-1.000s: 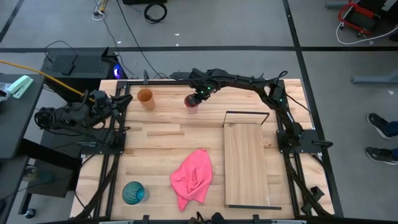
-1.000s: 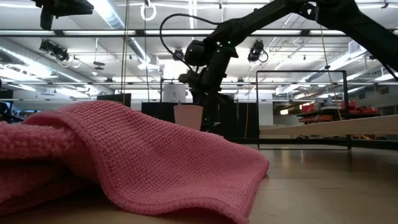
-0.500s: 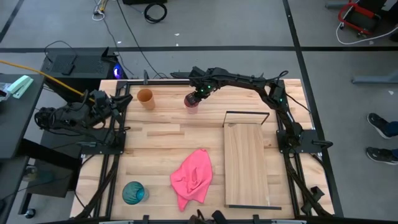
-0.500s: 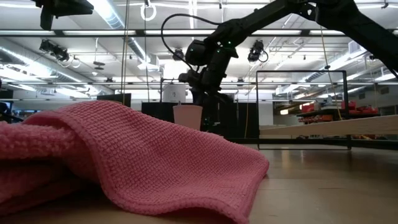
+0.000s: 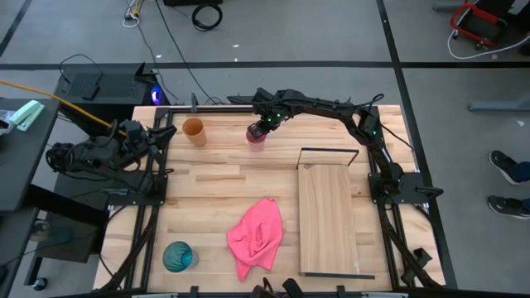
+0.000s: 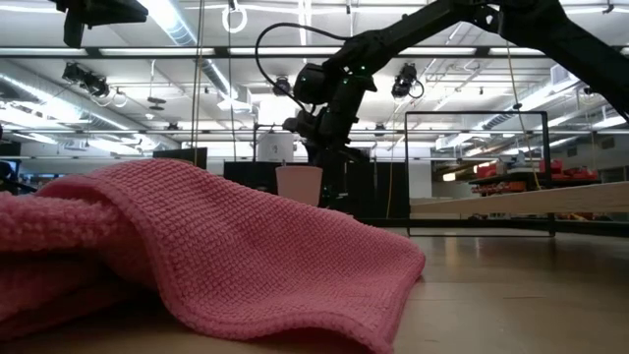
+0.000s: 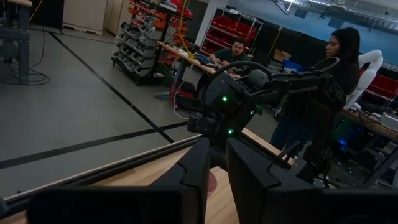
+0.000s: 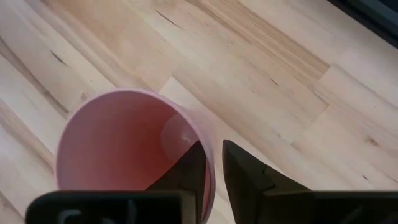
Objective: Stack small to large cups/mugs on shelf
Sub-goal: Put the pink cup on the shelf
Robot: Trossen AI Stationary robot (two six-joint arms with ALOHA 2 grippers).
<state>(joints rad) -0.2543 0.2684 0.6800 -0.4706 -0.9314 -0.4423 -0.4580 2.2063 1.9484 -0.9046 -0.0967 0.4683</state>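
Note:
The small pink cup (image 5: pixel 255 137) stands upright at the table's far middle and also shows in the low view (image 6: pixel 299 184). My right gripper (image 5: pixel 260 130) reaches down onto it from above and is closing on its rim. The orange-brown cup (image 5: pixel 193 130) stands to its left. The teal-blue cup (image 5: pixel 178 257) stands at the near left corner. The light-wood shelf board (image 5: pixel 329 219) lies on the right, with its black wire frame (image 5: pixel 330 151) at the far end. My left gripper (image 5: pixel 159 134) waits part open at the table's far left edge. My right gripper is closing on the pink cup's rim wall (image 8: pixel 210 163) on the side nearest the wrist, one finger (image 8: pixel 191 163) inside the cup and one (image 8: pixel 244 169) outside. The fingers come from above, pointing down. The cup is upright; it is not lifted.
A crumpled pink cloth (image 5: pixel 257 236) lies in the near middle, left of the shelf board, and fills the front of the low view (image 6: pixel 197 256). Bare tabletop (image 5: pixel 215 178) lies between the cups and the cloth. People stand in the room beyond the table.

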